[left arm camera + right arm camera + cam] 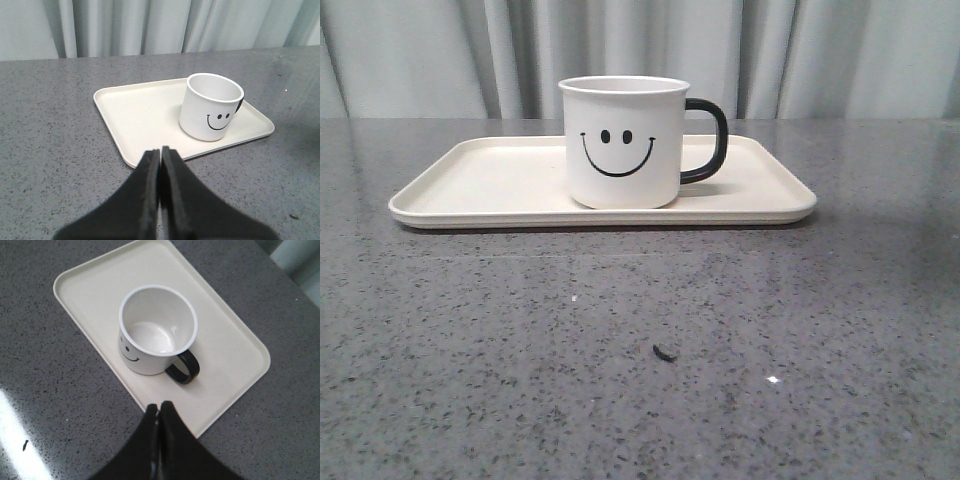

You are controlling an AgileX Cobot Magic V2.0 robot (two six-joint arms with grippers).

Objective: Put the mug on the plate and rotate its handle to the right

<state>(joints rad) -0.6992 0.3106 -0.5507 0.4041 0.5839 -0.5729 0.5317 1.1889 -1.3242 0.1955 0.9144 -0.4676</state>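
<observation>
Each wrist view shows matte black jaws, two tapering wedge-shaped fingers with smooth faces and no markings.

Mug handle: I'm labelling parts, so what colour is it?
Glossy black; the handle shows best in the front view, right of the mug.

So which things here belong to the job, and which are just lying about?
Job:
mug, upright on the plate
plate
handle, pointing right

Lying about:
small dark scrap on the table
curtain behind
</observation>
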